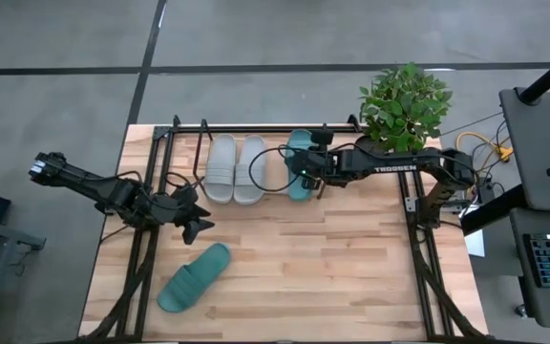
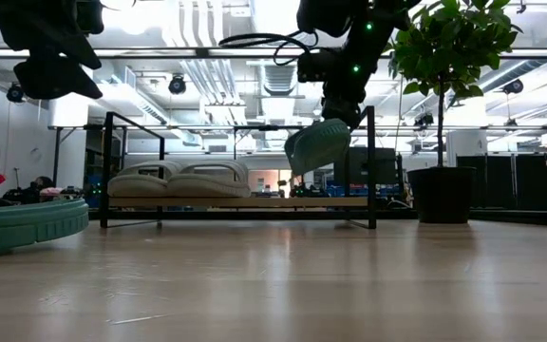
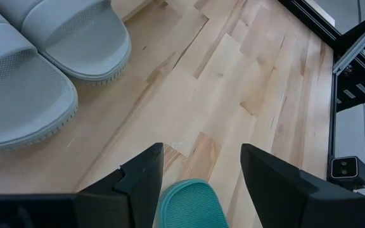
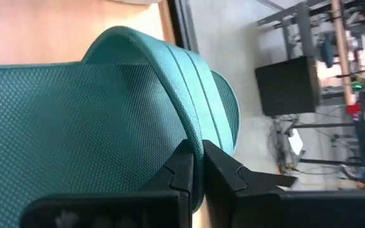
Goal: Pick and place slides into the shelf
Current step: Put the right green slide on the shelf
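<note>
The right pincer [image 1: 306, 177] is clamped tight on the edge of a teal slide [image 1: 299, 164], a foam sandal with a finely dimpled footbed and ribbed strap, held lifted and tilted over the shelf [image 1: 256, 128] of thin black rods. Its long axis runs front to back, beside the grey pair [image 1: 236, 168] lying flat on the shelf. The left pincer [image 1: 197, 216] is about half open, holding nothing, above the pale wood worktop [image 1: 332, 268]. The second teal slide [image 1: 193, 277] lies diagonally near the front.
</note>
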Tool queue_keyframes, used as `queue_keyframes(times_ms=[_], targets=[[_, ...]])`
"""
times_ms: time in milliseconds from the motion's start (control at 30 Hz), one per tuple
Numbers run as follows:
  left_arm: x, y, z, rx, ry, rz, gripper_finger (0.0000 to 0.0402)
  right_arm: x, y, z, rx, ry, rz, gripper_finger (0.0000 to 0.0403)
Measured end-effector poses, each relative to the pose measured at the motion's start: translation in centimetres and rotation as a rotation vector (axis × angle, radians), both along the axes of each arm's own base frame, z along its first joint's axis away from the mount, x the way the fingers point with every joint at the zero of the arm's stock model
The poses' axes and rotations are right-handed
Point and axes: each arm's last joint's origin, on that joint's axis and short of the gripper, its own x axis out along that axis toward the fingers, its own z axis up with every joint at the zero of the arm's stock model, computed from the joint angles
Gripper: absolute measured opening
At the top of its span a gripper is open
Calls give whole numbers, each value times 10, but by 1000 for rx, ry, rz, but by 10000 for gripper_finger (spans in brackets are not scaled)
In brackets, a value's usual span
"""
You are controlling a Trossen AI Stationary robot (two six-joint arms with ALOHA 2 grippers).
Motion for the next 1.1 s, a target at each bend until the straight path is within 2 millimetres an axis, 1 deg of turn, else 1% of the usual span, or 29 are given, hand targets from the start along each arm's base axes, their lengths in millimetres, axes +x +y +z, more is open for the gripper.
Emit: queue_keyframes(times_ms=[500, 600, 867, 1100], targets=[[1, 0, -1, 1, 4, -1, 196, -1, 0, -1, 24, -5, -8, 16], [1, 0, -1, 1, 4, -1, 196, -1, 0, -1, 27, -7, -13, 33], [1, 0, -1, 1, 4, 0, 196, -1, 0, -2, 42, -34, -43, 103], [1, 0, -1, 1, 4, 0, 196, -1, 1, -2, 50, -37, -38, 135]])
